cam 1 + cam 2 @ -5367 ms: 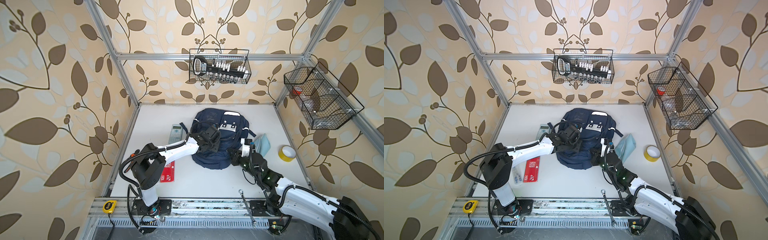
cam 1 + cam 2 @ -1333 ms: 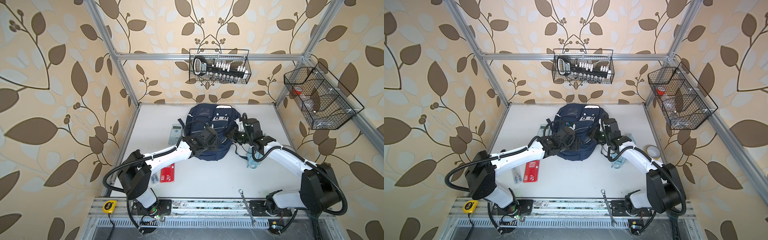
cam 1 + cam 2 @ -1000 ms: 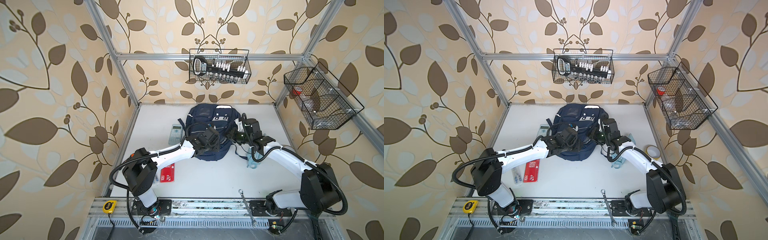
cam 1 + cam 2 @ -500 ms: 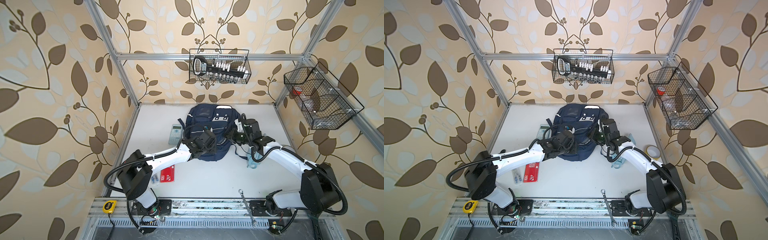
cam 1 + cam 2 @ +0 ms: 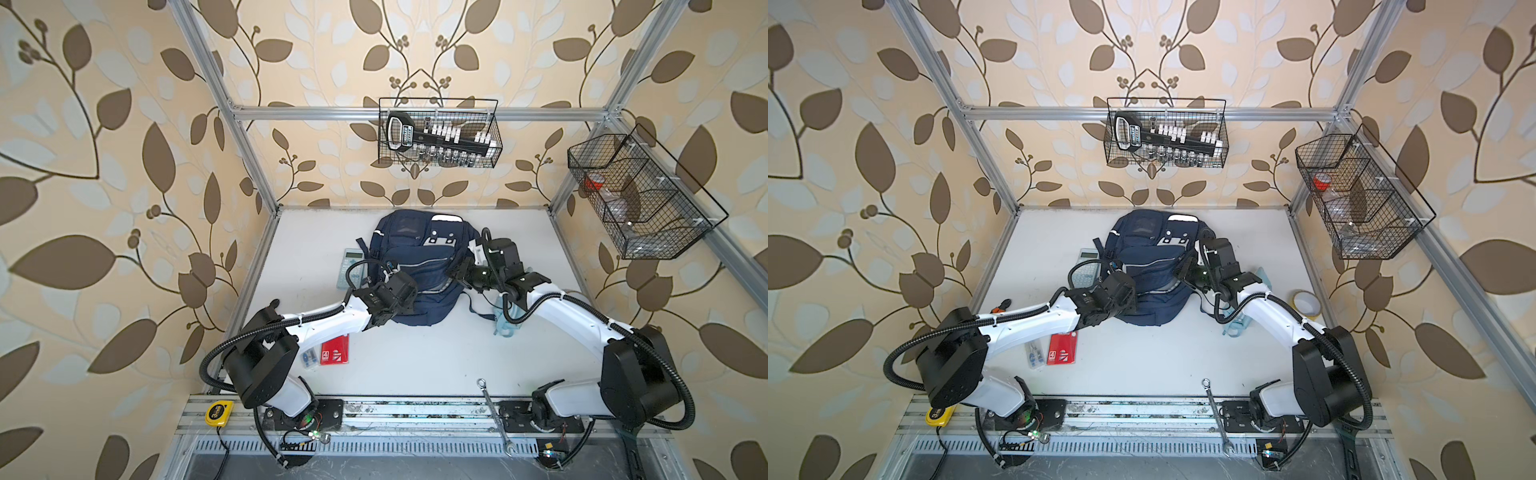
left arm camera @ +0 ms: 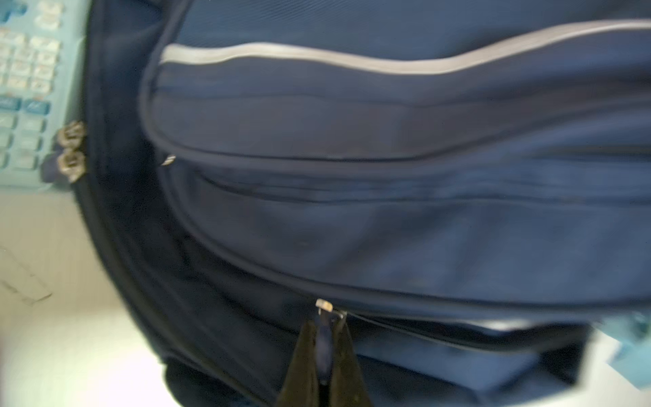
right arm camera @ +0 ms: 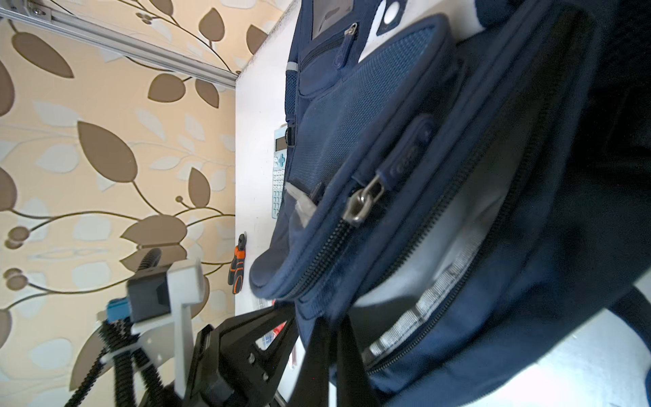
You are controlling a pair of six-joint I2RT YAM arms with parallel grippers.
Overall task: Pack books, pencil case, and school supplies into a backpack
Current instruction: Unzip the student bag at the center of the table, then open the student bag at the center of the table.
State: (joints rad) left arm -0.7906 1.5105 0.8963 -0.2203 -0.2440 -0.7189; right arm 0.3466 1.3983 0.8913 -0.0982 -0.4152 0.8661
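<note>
Left wrist view shows my left gripper (image 6: pixel 326 327) with its fingers pinched together on the zip pull (image 6: pixel 323 304) of the backpack (image 6: pixel 387 229). The zip running on from the pull gapes partly open. In the right wrist view my right gripper (image 7: pixel 331 329) is clamped on the bag's fabric at the edge of an open compartment. I judge I am only at the opening stage, with nearly all the packing ahead.

In a top view the backpack (image 5: pixel 419 249) lies flat toward the table's 12 o'clock. The calculator (image 5: pixel 351 266) touches its 9 o'clock side. The red booklet (image 5: pixel 334 351) and clear box (image 5: pixel 308 356) sit side by side at its 7 o'clock. The pencil case (image 5: pixel 505 326) lies at its 4 o'clock, partly under my right arm. All four are outside the bag. I cannot find the navy book, and I cannot tell whether it is already inside.
</note>
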